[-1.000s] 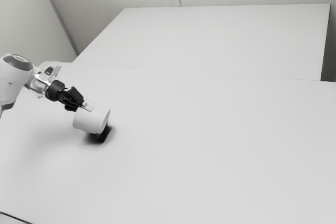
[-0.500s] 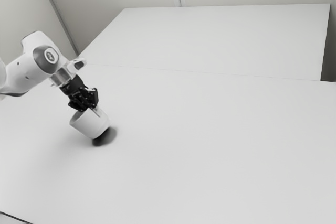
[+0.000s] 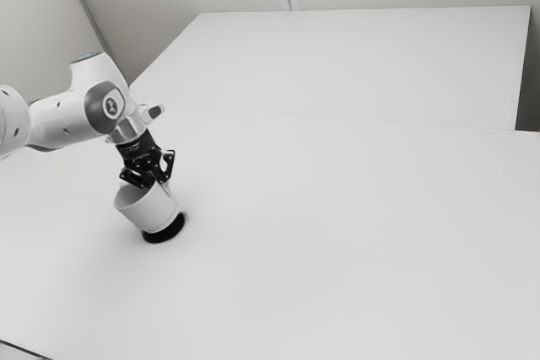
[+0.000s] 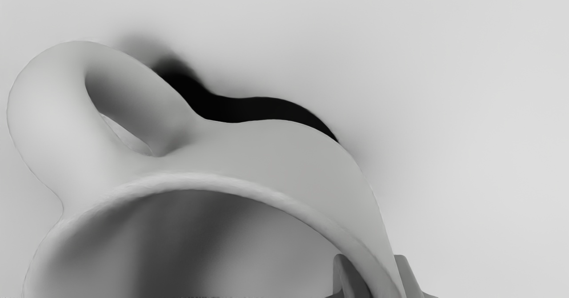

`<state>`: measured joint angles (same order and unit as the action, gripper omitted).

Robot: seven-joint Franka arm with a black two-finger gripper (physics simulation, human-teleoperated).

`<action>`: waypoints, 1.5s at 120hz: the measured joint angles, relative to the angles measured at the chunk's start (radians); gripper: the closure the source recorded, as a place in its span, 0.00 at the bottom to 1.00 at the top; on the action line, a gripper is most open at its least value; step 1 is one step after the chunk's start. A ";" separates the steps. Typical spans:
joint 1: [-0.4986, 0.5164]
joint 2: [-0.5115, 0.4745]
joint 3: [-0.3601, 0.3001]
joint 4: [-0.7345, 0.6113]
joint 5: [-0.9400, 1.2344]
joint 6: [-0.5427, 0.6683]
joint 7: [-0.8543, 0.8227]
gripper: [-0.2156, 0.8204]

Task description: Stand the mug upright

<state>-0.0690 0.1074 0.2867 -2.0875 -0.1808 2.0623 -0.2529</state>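
We hold the mug [image 3: 145,207] tilted, low over the counter [image 3: 337,233], our hand [image 4: 372,267] pinching its wall at the rim, and releasing while it leans could topple it, just as pressing its base edge down could twist it loose.

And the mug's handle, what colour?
Plain pale grey-white, no pattern; the handle shows best in the wrist view.

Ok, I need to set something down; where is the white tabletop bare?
The patch of white tabletop between the tilted white mug and the exterior view's right edge, bounded behind by a thin grey seam. Crowded at the mug: the black two-finger gripper holds its wall.
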 joint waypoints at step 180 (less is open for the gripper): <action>-0.184 0.051 0.051 0.059 0.117 0.017 -0.457 0.29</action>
<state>-0.2534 0.1584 0.3373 -2.0285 -0.0633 2.0797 -0.7099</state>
